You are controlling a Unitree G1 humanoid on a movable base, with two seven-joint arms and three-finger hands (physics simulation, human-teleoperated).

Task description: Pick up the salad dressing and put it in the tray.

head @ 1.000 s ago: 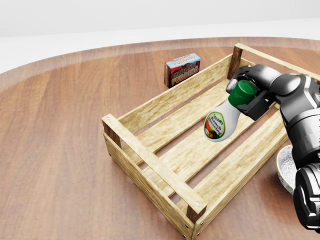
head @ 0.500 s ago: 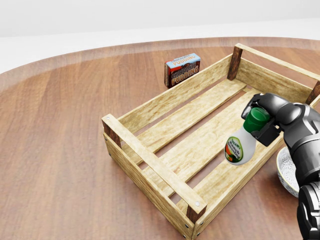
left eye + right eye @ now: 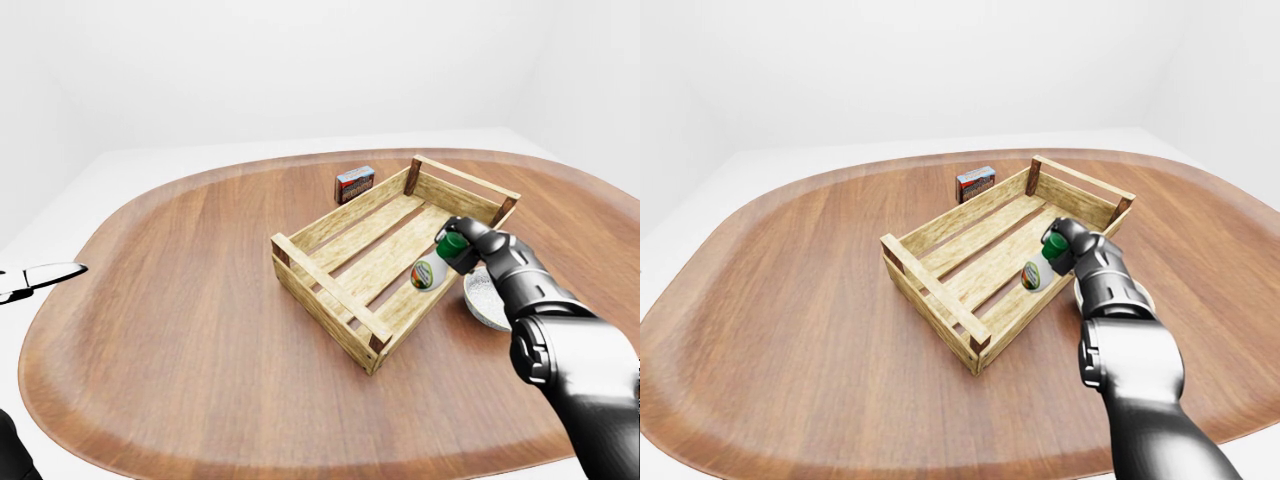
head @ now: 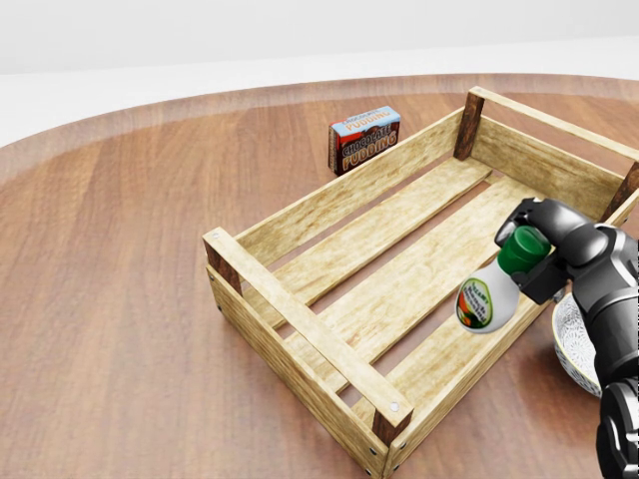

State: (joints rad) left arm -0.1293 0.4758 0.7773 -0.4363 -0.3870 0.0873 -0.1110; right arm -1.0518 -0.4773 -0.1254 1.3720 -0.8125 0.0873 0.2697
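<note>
The white salad dressing bottle with a green cap and a colourful label (image 4: 487,295) is hanging tilted inside the slatted pale wooden tray (image 4: 300,249), cap uppermost and base pointing down toward the slats beside the tray's right-hand long wall in the head view. Whether its base is touching the slats cannot be told. The black right hand (image 4: 547,251) is gripping it at the top: the fingers (image 4: 529,213) are closing round the green cap and neck, while the white body is sticking out below and to the left of them.

One bottle is showing, one tray, and one hand on the job. The tray is sitting at an angle on the round dark brown wooden bench (image 4: 120,299), and the bottle is the only thing within its walls.

Outside the tray, one small chocolate pudding box (image 4: 364,139) is standing on the bench just beside the far long wall. One speckled white bowl (image 4: 571,341) is resting against the tray's right side, partly hidden by the right arm.

At the left edge of the left-eye view, the left hand (image 3: 35,279) is barely showing, and its fingers' state cannot be told.
</note>
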